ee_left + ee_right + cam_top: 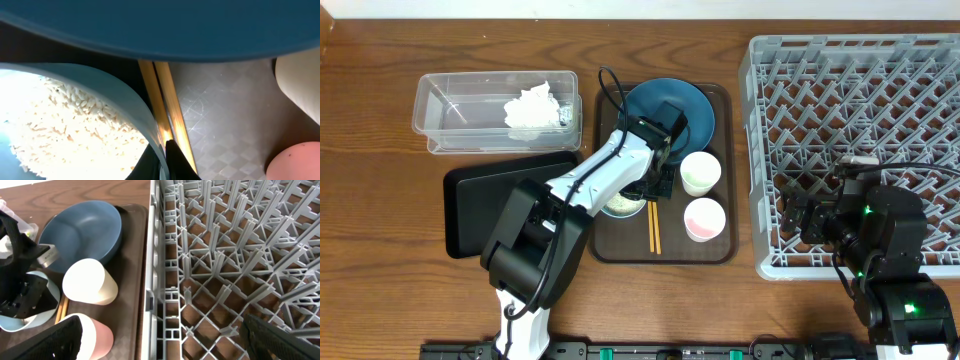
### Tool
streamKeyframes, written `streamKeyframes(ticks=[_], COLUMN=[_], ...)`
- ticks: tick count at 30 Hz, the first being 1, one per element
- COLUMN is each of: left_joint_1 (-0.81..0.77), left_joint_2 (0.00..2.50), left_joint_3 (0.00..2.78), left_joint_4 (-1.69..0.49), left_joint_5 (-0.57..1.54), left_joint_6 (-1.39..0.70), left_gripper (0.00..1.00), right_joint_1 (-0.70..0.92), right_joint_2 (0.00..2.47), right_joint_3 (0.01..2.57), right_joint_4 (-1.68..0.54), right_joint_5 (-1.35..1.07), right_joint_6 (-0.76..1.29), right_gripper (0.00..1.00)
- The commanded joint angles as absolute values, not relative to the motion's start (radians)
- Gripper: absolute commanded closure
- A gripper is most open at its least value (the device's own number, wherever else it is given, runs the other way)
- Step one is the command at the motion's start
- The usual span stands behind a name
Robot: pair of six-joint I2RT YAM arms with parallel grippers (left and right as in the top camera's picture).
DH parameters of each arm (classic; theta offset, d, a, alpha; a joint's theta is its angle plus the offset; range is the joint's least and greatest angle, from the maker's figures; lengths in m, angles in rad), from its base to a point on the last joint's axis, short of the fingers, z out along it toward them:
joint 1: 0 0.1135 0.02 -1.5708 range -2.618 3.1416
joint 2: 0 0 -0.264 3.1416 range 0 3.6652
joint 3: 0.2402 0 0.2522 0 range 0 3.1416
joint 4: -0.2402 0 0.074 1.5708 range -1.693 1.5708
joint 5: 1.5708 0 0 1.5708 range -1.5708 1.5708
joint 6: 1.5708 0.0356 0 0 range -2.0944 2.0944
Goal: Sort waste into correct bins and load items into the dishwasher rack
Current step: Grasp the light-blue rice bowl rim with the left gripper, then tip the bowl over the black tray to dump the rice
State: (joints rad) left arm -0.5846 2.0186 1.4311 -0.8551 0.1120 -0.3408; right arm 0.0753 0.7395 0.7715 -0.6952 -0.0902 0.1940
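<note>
My left gripper [645,190] is shut on the rim of the small light-blue bowl [620,207], which holds loose white rice [65,125]; the fingers [167,160] pinch the rim [125,100]. Wooden chopsticks [654,228] lie beside it, also in the left wrist view [167,100]. The large dark blue bowl [695,105] and two small cups [700,172] [705,218] stand nearby. Crumpled white paper [533,108] lies in the clear tub [450,115]. My right gripper [800,215] is open and empty over the left side of the grey rack [850,100], its fingers [165,340] wide apart.
The bowls, cups and chopsticks stand on a dark brown serving tray [720,250] between the bins and the rack. The shallow black tray [490,200] lies left of it, below the tub. The rack's wall [167,295] borders the brown tray.
</note>
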Motion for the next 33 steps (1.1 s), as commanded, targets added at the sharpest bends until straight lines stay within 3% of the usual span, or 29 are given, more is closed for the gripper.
streamKeyframes(ticks=[1,9,17,33], left_joint_1=[-0.586,-0.554,-0.414,0.112], left_joint_2=[2.019,1.874,1.683,1.638], left_joint_3=[1.424,1.425,1.425,1.283], left_joint_4=[-0.864,-0.878,-0.96,-0.974], left_joint_5=[0.121,0.118,0.136,0.798], left_joint_6=[-0.338,-0.339,-0.335,-0.001], left_gripper=[0.94,0.94,0.94,0.94], right_joint_1=[0.084,0.084,0.084,0.084], right_joint_2=[0.74,0.74,0.74,0.74], right_joint_3=[0.792,0.792,0.792,0.792], right_joint_4=[-0.699,-0.7,-0.7,-0.7], right_joint_5=[-0.094,-0.094,-0.094,-0.094], right_joint_6=[0.186,0.186,0.186,0.186], right_gripper=[0.01,0.01,0.01,0.01])
